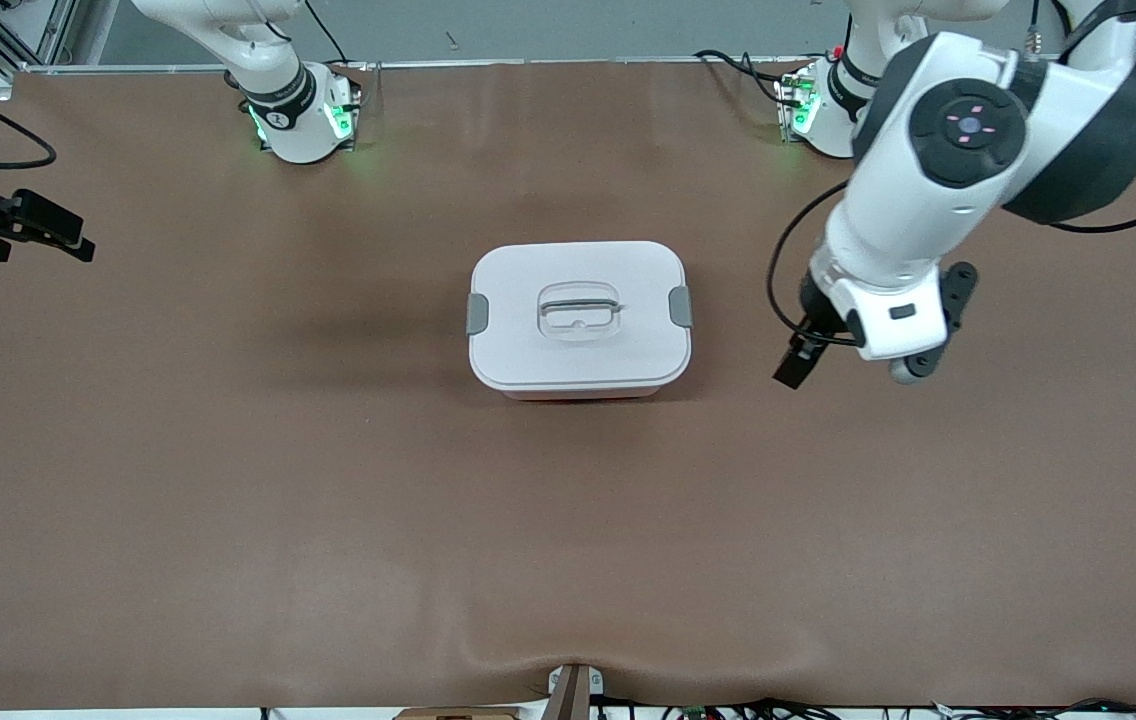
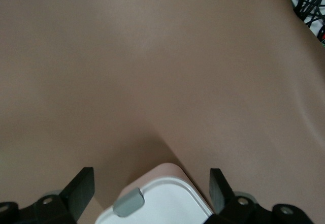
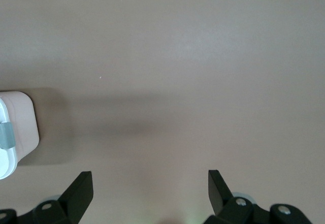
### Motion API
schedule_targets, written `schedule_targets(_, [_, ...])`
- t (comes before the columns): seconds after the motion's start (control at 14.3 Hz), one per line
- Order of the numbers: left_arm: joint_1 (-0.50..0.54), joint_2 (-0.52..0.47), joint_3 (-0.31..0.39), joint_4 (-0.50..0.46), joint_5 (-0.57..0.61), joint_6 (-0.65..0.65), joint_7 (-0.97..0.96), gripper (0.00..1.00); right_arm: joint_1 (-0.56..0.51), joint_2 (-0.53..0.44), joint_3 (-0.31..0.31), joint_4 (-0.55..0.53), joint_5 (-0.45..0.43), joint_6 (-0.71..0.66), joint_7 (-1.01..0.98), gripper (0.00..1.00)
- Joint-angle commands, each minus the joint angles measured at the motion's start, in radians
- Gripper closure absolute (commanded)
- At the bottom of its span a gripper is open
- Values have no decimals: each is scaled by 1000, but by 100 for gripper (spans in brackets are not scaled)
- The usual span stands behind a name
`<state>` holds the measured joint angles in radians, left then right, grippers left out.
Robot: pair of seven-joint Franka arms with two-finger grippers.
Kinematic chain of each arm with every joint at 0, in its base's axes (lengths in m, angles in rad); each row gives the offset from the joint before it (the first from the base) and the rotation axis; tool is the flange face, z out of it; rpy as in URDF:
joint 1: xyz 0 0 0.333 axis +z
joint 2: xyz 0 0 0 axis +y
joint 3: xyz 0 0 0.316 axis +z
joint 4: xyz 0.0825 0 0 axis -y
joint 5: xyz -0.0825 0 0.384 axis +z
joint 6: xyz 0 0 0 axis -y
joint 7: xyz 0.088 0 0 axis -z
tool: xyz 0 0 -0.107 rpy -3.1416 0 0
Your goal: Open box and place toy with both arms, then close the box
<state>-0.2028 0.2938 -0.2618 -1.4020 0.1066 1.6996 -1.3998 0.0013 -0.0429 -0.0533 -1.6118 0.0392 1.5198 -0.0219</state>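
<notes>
The box [image 1: 578, 340] stands shut in the middle of the brown table, its white lid on, with a grey clip [image 1: 477, 313] at each end and a recessed handle [image 1: 578, 305]. The toy is not in view. My left gripper [image 1: 796, 362] hangs open and empty above the table, beside the box's end toward the left arm. In the left wrist view, a box corner [image 2: 172, 203] with a clip [image 2: 128, 202] shows between the open fingers of the left gripper [image 2: 152, 188]. My right gripper [image 3: 151, 186] is open and empty over bare table; the box's end [image 3: 18, 127] shows in its view.
Black hardware [image 1: 23, 225] with a cable juts in at the table's end toward the right arm. Cables [image 2: 310, 5] lie by the left arm's base [image 1: 818, 110]. A small mount [image 1: 573, 690] sits at the table edge nearest the front camera.
</notes>
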Motion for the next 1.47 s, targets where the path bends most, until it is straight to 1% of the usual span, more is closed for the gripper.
schedule_targets(0.0, [37,-33,-7,-14,4,-18,117,0,2,-5,-5,7,-4,10,-15,0])
schedule_targets(0.21, [95,-51,-8,-14,4,-40,290,0,2,-6,-7,7,-5,11,-15,0])
schedule_targets(0.42, [130,-56,-7,-14,15,-51,467,0,2,-6,-5,1,-7,8,-15,0])
schedule_targets(0.63, [166,-62,-7,-14,10,-51,533,0,-3,-6,-7,1,-7,7,-15,0])
schedule_targets(0.84, [183,-67,-7,-14,4,-52,660,0,-3,-6,-7,1,-7,5,-16,0])
schedule_targets(1.05, [213,-70,-7,-15,2,-61,732,0,-3,-6,-8,1,-7,3,-16,0])
schedule_targets(1.26, [235,-70,-7,-14,4,-61,844,0,-4,-6,-8,1,-7,3,-21,0])
schedule_targets(1.4, [256,-70,-10,-15,2,-61,867,0,-1,-6,-8,1,-7,3,-21,0])
